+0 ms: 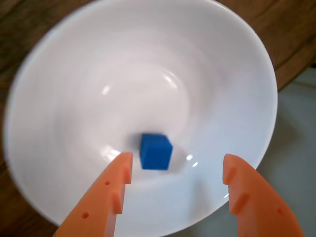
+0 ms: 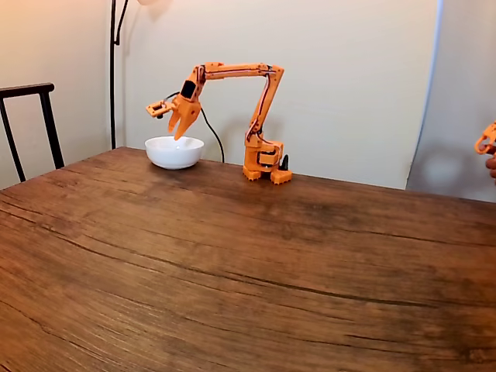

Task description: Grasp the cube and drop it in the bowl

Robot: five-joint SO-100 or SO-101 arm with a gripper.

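Wrist view: the bowl [image 1: 74, 89] is seen from above at a slant, resting on a wooden table [image 1: 29, 19]. The cube [image 1: 156, 151] lies on the bowl's inner floor, slightly toward the lower side of the picture. The gripper [image 1: 177, 165] enters from the bottom edge with its two orange fingers [image 1: 111, 192] spread wide apart and holding nothing. The cube sits just beyond the fingertips, nearer the left finger, with a small visible gap from it.

Fixed view: the orange arm [image 2: 260, 101] stands on its base near the far edge of the table [image 2: 248, 271]. It reaches to the left, and the gripper [image 2: 180, 133] points down just above the rim of the bowl [image 2: 174, 153]. A dark chair [image 2: 31, 124] stands at the left edge.
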